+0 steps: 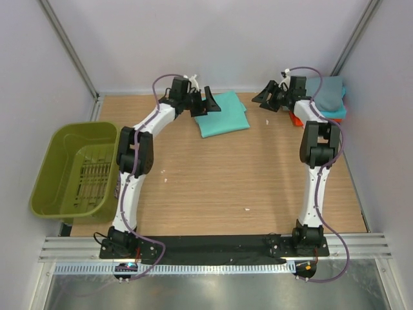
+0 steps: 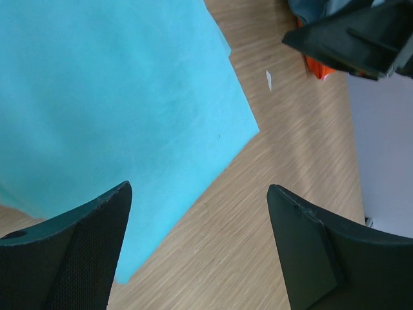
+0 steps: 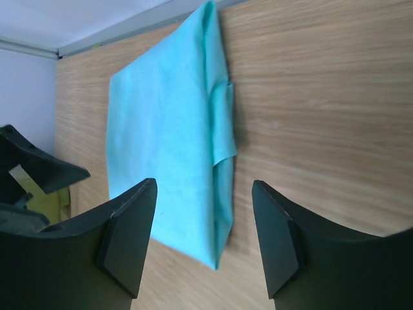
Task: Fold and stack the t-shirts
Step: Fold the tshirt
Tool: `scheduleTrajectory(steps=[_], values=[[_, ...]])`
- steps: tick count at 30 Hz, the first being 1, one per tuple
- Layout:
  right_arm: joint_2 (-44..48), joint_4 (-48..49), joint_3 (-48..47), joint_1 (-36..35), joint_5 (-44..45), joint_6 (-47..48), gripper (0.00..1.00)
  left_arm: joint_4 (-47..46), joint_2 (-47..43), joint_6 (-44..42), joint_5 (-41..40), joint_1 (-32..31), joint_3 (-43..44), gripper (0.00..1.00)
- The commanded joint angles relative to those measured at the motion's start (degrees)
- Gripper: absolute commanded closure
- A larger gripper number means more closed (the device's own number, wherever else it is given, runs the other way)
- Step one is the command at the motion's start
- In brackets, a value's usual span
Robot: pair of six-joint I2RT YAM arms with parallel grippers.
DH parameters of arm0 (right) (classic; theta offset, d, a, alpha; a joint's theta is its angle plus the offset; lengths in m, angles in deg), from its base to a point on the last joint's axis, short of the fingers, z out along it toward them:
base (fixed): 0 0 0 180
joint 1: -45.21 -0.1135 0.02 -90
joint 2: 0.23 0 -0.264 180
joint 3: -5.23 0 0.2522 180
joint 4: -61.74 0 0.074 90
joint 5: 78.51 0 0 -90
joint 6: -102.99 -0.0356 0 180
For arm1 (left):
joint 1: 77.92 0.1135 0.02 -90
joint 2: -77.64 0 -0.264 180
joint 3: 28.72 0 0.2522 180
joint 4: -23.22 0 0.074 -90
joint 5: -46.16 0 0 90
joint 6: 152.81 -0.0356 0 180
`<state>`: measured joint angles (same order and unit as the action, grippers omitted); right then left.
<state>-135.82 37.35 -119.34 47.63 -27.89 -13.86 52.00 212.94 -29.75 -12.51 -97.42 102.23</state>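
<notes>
Table [image 1: 213, 187] lies open across the middle; folded mint t-shirt [image 1: 222, 116] and t-shirt stack [image 1: 329, 95] crowd the far edge

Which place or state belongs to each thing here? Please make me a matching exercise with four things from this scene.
Things:
1. mint t-shirt
2. basket
3. stack of t-shirts
4. left gripper

Places or states:
A. far right corner of the table
B. open, holding nothing
C. at the left side of the table
D. folded flat, far middle of the table

Pairs: 1-D, 2-C, 3-A, 4-B
</notes>
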Motion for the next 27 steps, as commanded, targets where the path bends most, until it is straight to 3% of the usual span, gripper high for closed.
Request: scheduleTrajectory(steps=[1, 14, 27], values=[[-4.84, 2.54, -4.94, 0.13, -1.49, 1.28, 0.33, -5.44, 3.64, 0.87, 2.16, -1.41, 0.58, 0.14], [-17.07, 5.54, -10.91, -1.71, -8.26, -6.72, 0.33, -2.46, 6.38, -0.98, 0.39, -0.89, -0.11, 0.14], [-19.71, 5.36, -10.49, -8.74, -10.2, -8.48, 0.33, 1.41, 5.76, -4.93, 1.28, 1.31, -1.61, 0.14]])
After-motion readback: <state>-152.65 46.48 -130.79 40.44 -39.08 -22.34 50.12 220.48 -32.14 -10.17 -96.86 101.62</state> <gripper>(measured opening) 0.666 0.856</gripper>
